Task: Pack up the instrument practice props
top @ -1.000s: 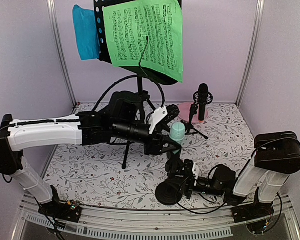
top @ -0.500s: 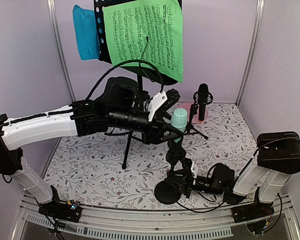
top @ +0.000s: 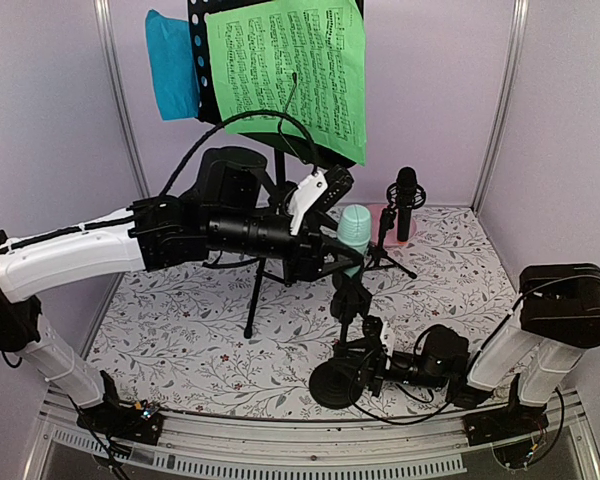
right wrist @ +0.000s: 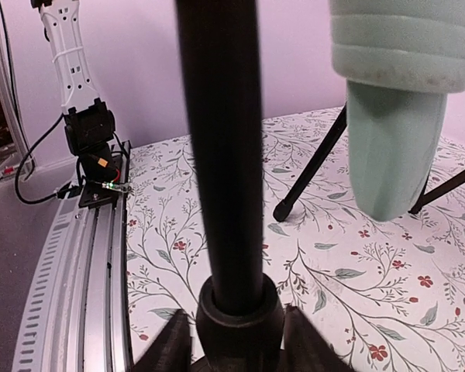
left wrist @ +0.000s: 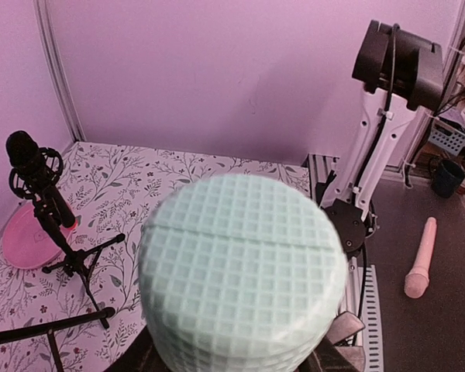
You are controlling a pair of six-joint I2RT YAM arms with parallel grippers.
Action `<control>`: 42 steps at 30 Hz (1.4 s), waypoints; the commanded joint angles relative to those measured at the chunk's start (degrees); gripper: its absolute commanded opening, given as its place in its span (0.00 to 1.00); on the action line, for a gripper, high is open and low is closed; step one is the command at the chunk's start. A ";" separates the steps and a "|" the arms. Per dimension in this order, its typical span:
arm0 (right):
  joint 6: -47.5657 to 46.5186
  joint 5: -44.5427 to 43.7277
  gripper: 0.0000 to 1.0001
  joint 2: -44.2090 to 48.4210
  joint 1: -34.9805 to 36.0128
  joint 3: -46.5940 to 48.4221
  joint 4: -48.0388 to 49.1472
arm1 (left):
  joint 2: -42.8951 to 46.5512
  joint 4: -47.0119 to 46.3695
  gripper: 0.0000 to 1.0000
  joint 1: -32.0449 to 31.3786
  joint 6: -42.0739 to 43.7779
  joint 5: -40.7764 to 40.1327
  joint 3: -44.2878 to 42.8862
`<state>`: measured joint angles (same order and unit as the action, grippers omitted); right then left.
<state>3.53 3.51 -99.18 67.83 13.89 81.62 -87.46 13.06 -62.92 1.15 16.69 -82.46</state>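
Mint-green microphone [top: 354, 228] is up off the table [top: 180, 340] in my left hand [top: 338, 258], which is clamped round its body below the foam head. That head fills my own wrist view and hides the fingers, so I judge the grip from the overhead camera. It hangs just beside the top of its mic support [right wrist: 221, 155], apart from it. My right hand [right wrist: 237, 341] is opening around that support, a finger on either side of the collar low on the post, near my edge of the table.

The microphone looks light. Its head is soft and squashy, and its handle is hard, smooth and tapered. I judge the handle is the place to hold it, firmly enough that the taper cannot slide out. The support is stiff and probably heaviest at its foot, so a low grip should stop it swinging.

The sheet-music rack [top: 202, 50] stands close behind my left forearm, its tripod legs [top: 252, 300] spread beneath the arm. With the green sheet [top: 290, 70] and blue sheet [top: 172, 65] resting loose up top, a careless sweep could tip it. Far right, the black microphone [top: 406, 200] sits on its own stand, the pink plate [top: 372, 214] just behind it.
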 commanded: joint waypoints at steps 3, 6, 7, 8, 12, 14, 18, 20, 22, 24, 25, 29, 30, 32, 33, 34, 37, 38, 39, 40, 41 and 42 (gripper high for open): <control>-0.57 0.02 0.64 11.14 -0.07 2.53 -16.51 | 2.19 -2.91 0.41 -1.46 -2.43 -6.27 2.24; -1.53 -2.63 0.68 19.46 -0.05 3.49 -25.81 | 1.37 -2.90 0.42 -3.62 -5.07 -14.48 2.54; -1.52 -4.04 0.70 22.29 -0.07 3.96 -29.31 | 0.93 -2.79 0.42 -4.63 -6.09 -17.14 2.30; -1.36 -5.84 0.73 25.45 -0.03 4.45 -33.05 | 0.40 -2.65 0.42 -5.45 -7.20 -19.74 1.91; -0.24 -10.63 0.86 35.26 -0.07 6.37 -45.44 | -2.74 -0.89 0.41 -9.84 -12.54 -32.09 -0.79; -0.11 -11.65 0.92 38.50 -0.07 7.43 -50.15 | -4.84 1.22 0.39 -12.09 -14.83 -38.51 -3.33; 0.77 -15.08 0.96 42.59 0.06 11.07 -60.10 | -9.70 9.56 0.34 -14.38 -22.62 -50.91 -10.28; 2.10 -16.31 0.97 43.91 0.02 12.55 -62.87 | -11.26 11.54 0.32 -15.08 -25.93 -54.54 -12.60; 3.82 -18.35 0.97 44.88 0.02 14.27 -65.23 | -12.22 11.92 0.31 -16.02 -26.75 -57.83 -13.51; 5.70 -20.27 0.95 45.27 0.06 15.65 -67.01 | -12.66 12.58 0.32 -16.82 -27.23 -60.96 -14.09; 6.85 -21.08 0.94 45.21 0.02 16.37 -67.84 | -12.58 12.68 0.33 -17.12 -27.45 -62.15 -14.03; 10.12 -20.57 0.85 44.60 0.11 19.33 -72.91 | -12.09 12.69 0.33 -17.66 -29.27 -65.81 -13.24; 11.28 -20.37 0.82 44.74 0.20 19.55 -73.69 | -11.99 12.62 0.33 -17.66 -29.61 -66.42 -13.06; 13.64 -19.67 0.79 45.21 0.21 19.78 -74.28 | -11.88 11.59 0.33 -17.63 -29.88 -67.18 -12.60; 14.32 -19.34 0.78 45.36 0.22 19.74 -73.98 | -11.61 10.47 0.33 -17.67 -29.71 -67.22 -12.07; 14.83 -19.04 0.77 45.26 0.20 19.77 -73.62 | -11.28 9.09 0.33 -17.65 -29.22 -67.18 -11.27; 14.31 -18.80 0.67 44.26 0.20 20.81 -73.46 | -10.75 7.14 0.33 -17.67 -29.04 -67.26 -9.66; 14.05 -18.80 0.62 44.00 0.21 21.07 -73.41 | -10.69 6.82 0.33 -17.60 -29.09 -67.31 -9.40; 13.77 -18.69 0.59 43.84 0.22 21.24 -73.25 | -10.56 6.38 0.33 -17.65 -29.03 -67.13 -9.01; 13.64 -18.46 0.58 43.81 0.20 21.34 -72.96 | -10.39 5.90 0.33 -17.67 -29.01 -66.95 -8.62; 13.48 -18.04 0.57 43.88 0.26 21.34 -72.57 | -10.21 5.39 0.33 -17.66 -28.92 -66.66 -8.14; 13.12 -17.62 0.56 44.01 0.30 21.23 -72.16 | -10.11 4.94 0.33 -17.68 -28.82 -66.40 -7.75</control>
<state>16.43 -14.44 -55.27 68.03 33.39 8.91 -100.18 22.52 -79.96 -27.46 -48.18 -91.74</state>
